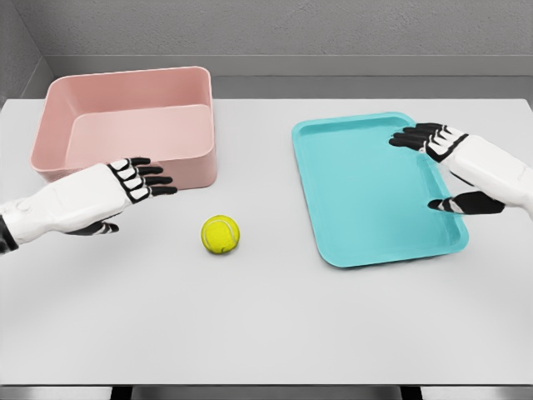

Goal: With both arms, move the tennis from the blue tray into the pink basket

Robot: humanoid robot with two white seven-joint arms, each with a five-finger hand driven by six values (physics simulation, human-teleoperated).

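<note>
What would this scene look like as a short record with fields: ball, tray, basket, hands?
ball: yellow tennis ball on the table, between basket and tray, touched by neither hand
tray: blue, right of the ball, nothing in it
basket: pink, far left, nothing in it
left hand: open, in front of the basket
right hand: open, over the tray's right edge

No readable text, label, brand, number or sign anywhere. Tennis ball [221, 234] plain yellow-green, no logo legible. Pink basket [125, 167] and blue tray [333, 137] unmarked. White table [266, 325] bare of print.
</note>
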